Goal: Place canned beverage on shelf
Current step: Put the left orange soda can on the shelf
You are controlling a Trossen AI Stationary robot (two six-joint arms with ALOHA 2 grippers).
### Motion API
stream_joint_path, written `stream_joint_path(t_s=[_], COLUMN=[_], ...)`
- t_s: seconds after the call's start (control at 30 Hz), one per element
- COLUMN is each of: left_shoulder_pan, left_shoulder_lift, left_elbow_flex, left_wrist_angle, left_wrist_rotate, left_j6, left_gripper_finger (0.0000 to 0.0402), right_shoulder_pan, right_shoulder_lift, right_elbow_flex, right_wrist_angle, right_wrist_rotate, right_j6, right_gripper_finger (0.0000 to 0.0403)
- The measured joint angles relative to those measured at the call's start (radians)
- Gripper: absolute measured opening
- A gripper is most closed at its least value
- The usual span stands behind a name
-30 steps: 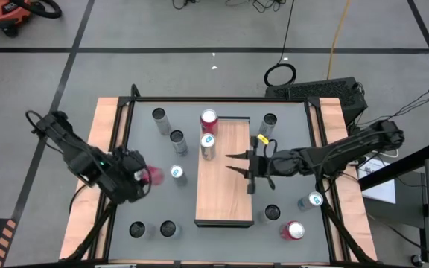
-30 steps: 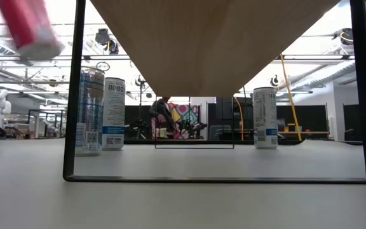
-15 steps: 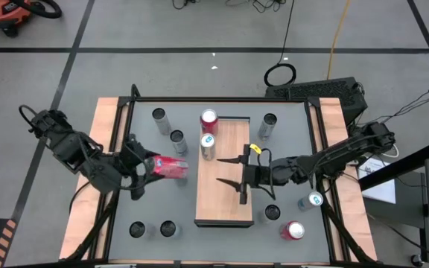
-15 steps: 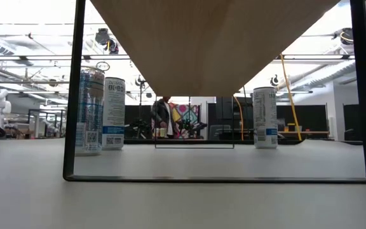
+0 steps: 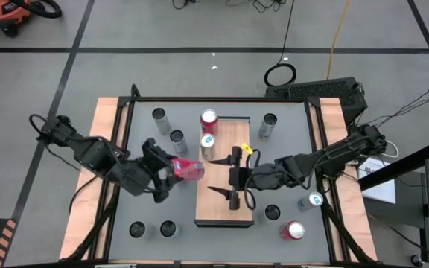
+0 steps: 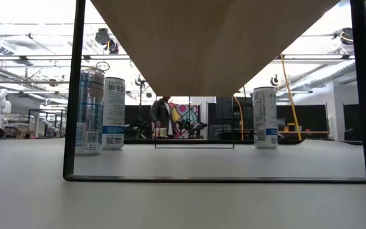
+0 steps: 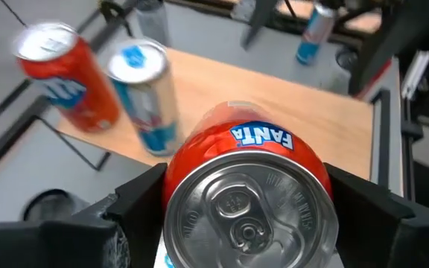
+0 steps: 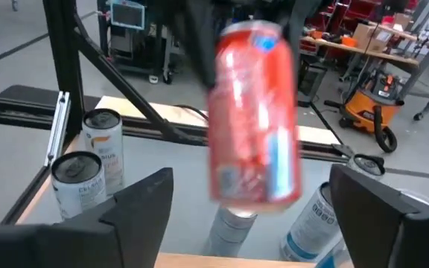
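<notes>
My left fingers [image 5: 171,170] pinch the red Fanta can [image 5: 188,169] sideways, its base toward 3 o'clock, just short of the shelf [image 5: 226,201] left edge. My right fingers [image 5: 223,175] are spread wide over the shelf middle, facing the can, apart from it. At 12 o'clock on the shelf's far left corner stand a white-blue can [image 5: 208,145] and a red can [image 5: 208,119], close together. Near half of the shelf is bare. More cans dot the surface [image 5: 293,134] on both sides.
</notes>
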Motion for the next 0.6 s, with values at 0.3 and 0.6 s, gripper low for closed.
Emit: stream_joint_path(t_s=[0.3, 0.6], left_shoulder_pan=[0.017, 0.073], left_shoulder_lift=[0.063, 0.065], left_elbow_flex=[-0.001, -0.001], left_wrist_angle=[0.088, 0.174], left_wrist_rotate=[0.028, 0.047], left_j6=[-0.001, -0.006], left_gripper_finger=[0.0295, 0.0297], right_shoulder_pan=[-0.004, -0.039], right_shoulder_lift=[0.011, 0.028], right_elbow_flex=[0.01, 0.01], right_wrist_angle=[0.005, -0.013], right_wrist_rotate=[-0.028, -0.032], right_j6=[-0.032, -0.024], right_gripper_finger=[0.0338, 0.0353])
